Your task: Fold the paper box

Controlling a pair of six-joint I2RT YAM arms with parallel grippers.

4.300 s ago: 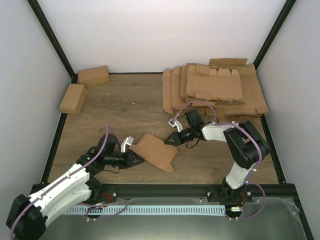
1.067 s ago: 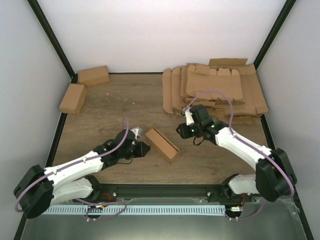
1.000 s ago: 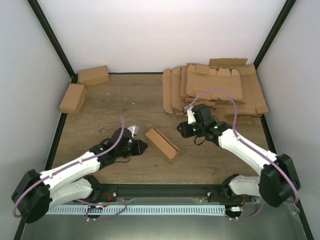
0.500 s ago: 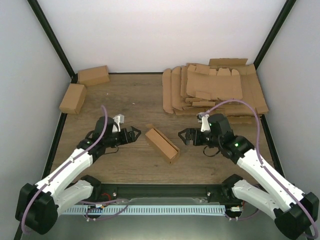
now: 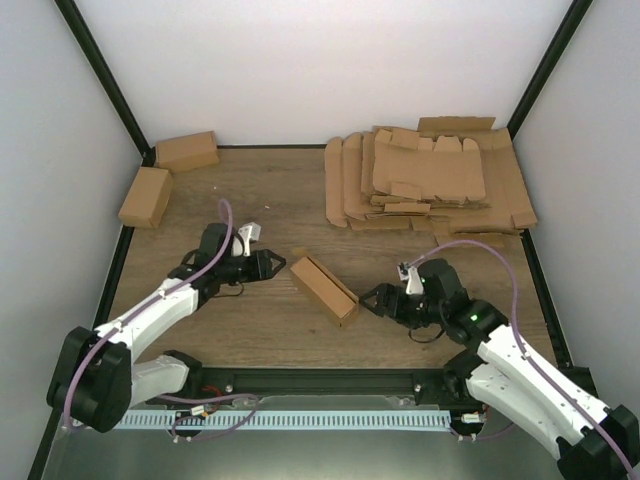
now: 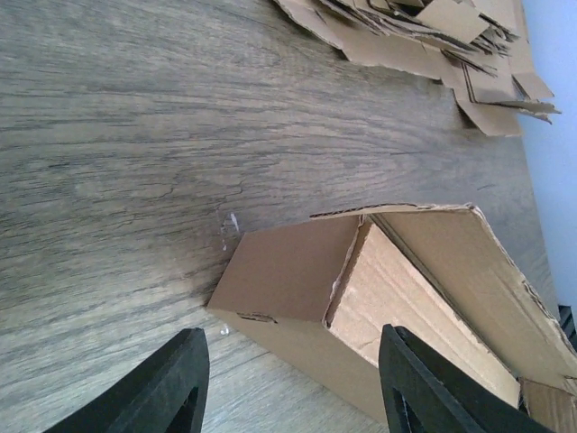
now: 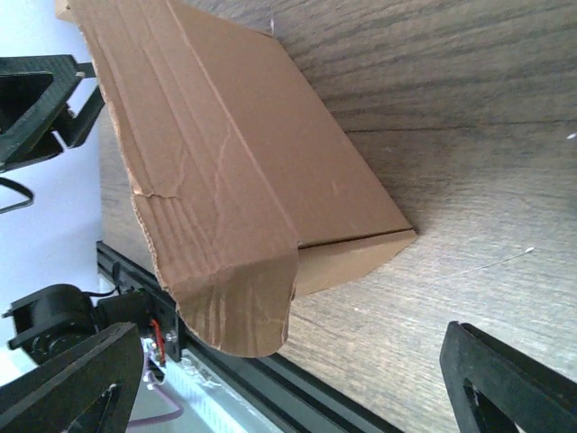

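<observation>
The paper box [image 5: 322, 287] lies slantwise in the middle of the table, an oblong brown shape. In the left wrist view the paper box [image 6: 288, 271] has its far end closed and its long top open, showing the inside. In the right wrist view the paper box [image 7: 225, 153] has a creased flap curling over its near end. My left gripper [image 5: 272, 265] stands open just left of the box's far end, apart from it. The right gripper [image 5: 372, 300] is open to the right of the near end, holding nothing. Left gripper [image 6: 293, 338] jaws stand about half open, right gripper [image 7: 293, 361] jaws stand wide.
A heap of flat cardboard blanks [image 5: 430, 175] fills the back right corner. Two folded boxes [image 5: 186, 151] [image 5: 145, 196] sit at the back left. The black frame rail [image 5: 320, 380] runs along the near edge, close to the box's near end.
Both grippers have opened and drawn back from the box. The left one went up and left, the right one toward the near edge. The box has shifted and turned.
</observation>
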